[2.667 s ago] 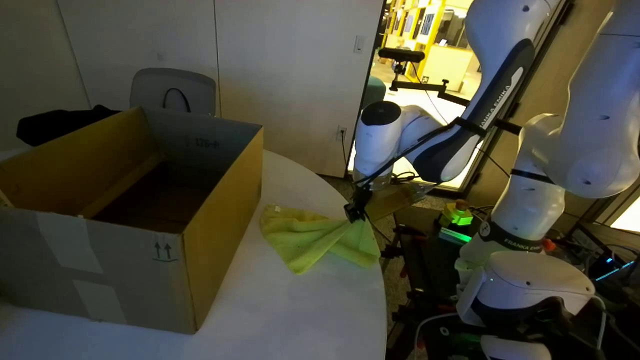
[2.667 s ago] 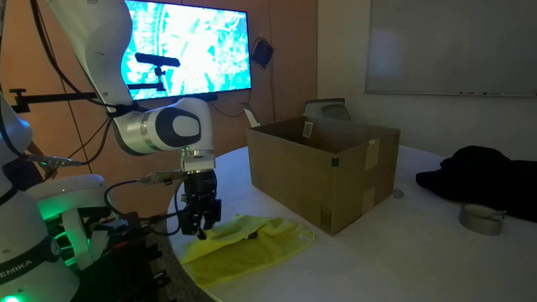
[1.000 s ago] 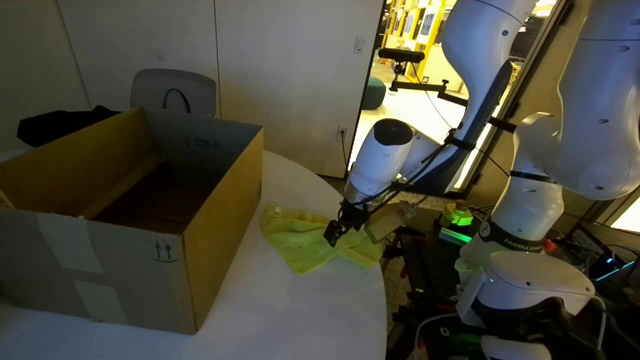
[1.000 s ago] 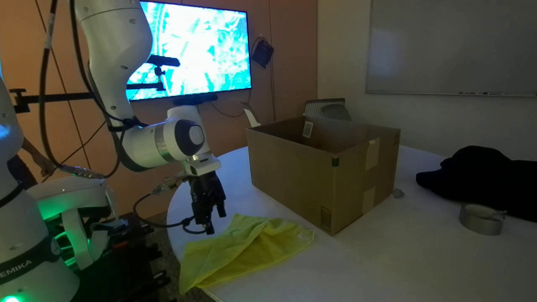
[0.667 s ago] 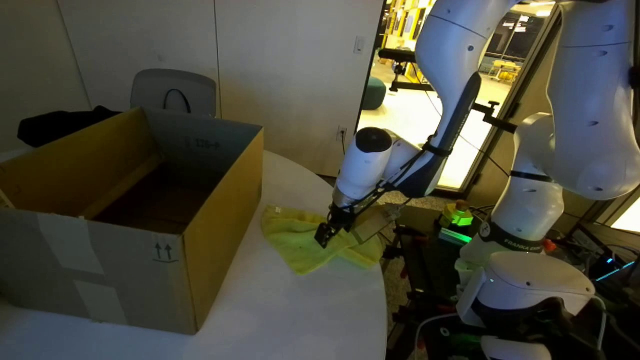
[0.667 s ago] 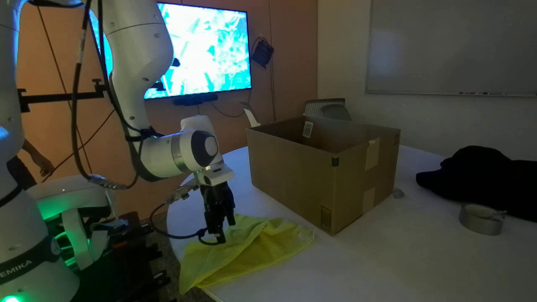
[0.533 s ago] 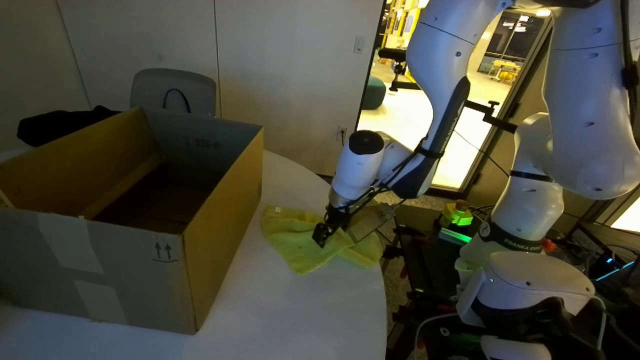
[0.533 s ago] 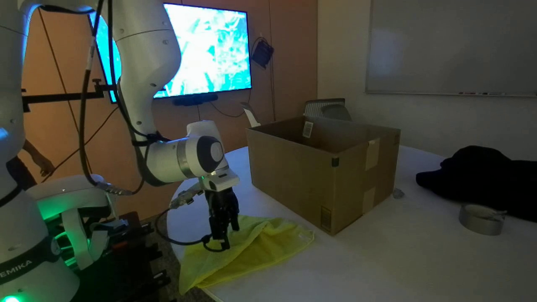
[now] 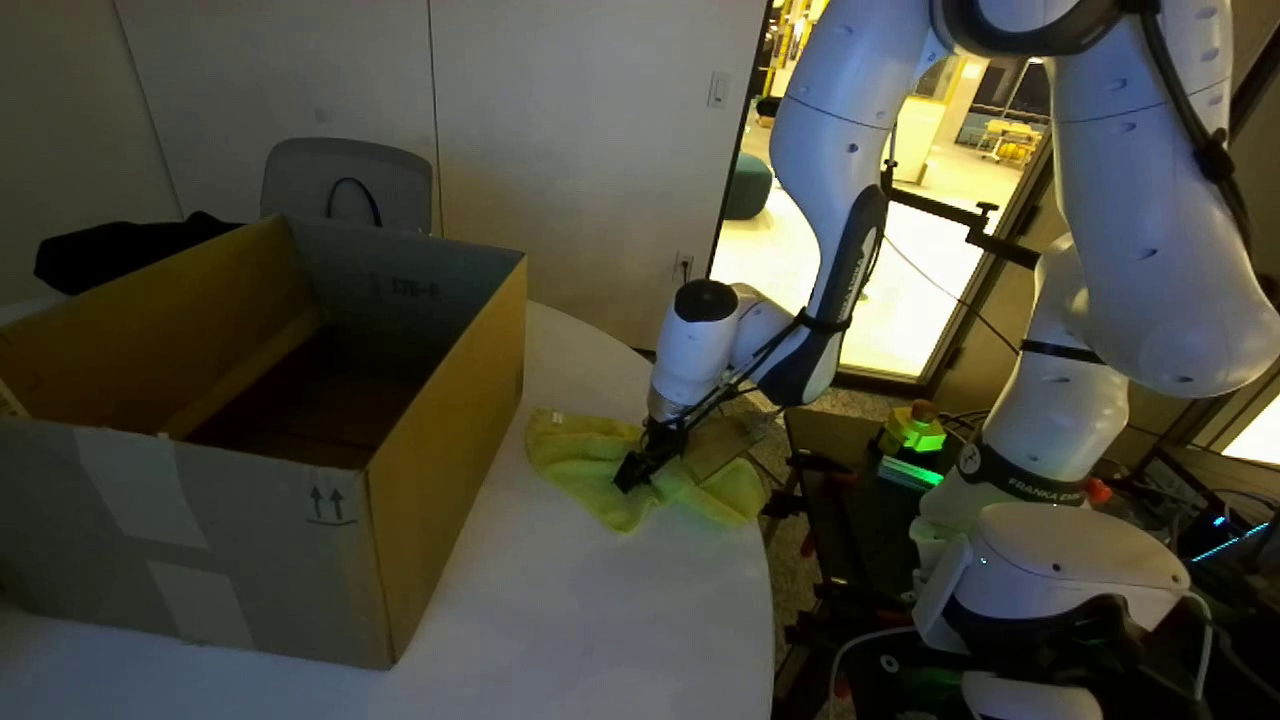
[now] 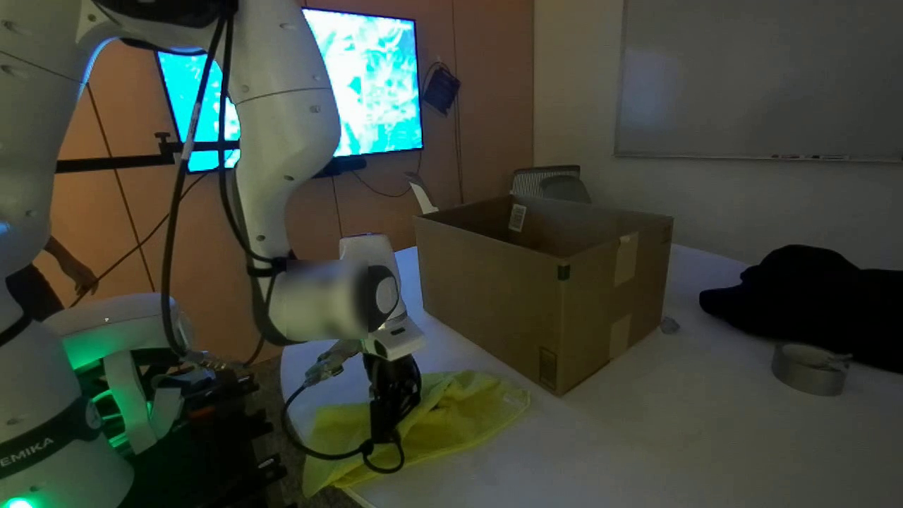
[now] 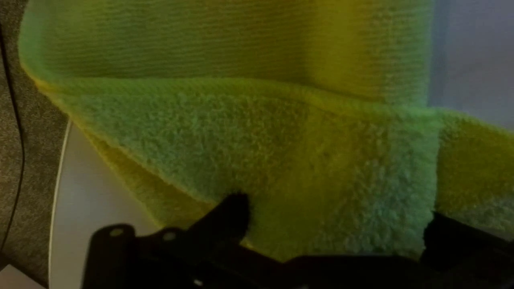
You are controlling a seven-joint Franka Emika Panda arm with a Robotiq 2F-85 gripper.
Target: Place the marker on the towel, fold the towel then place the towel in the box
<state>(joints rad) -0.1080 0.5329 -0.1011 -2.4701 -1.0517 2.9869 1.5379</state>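
The yellow towel (image 9: 575, 462) lies rumpled and partly folded over on the white table, one corner hanging past the edge in an exterior view. Above and against it, tilted, is my gripper (image 9: 632, 478). In the wrist view the gripper (image 11: 336, 218) has its fingers (image 11: 235, 212) spread wide, with the towel (image 11: 281, 152) spanning the gap below them and not pinched. The fingertips seem to touch the cloth. Beside the towel stands the brown cardboard box (image 10: 487, 296), open at the top; its visible floor holds nothing. The marker is hidden.
A roll of tape (image 10: 809, 370) and a black cloth (image 10: 811, 300) lie on the table past the box. The rounded table edge runs close under the towel on the arm's side. A chair (image 9: 345, 185) stands behind the box.
My gripper has left the gathered towel edge, then moved down and inward over the cloth, and has opened wide. The towel's near corner has drawn in slightly. A small dark thing on it became covered.
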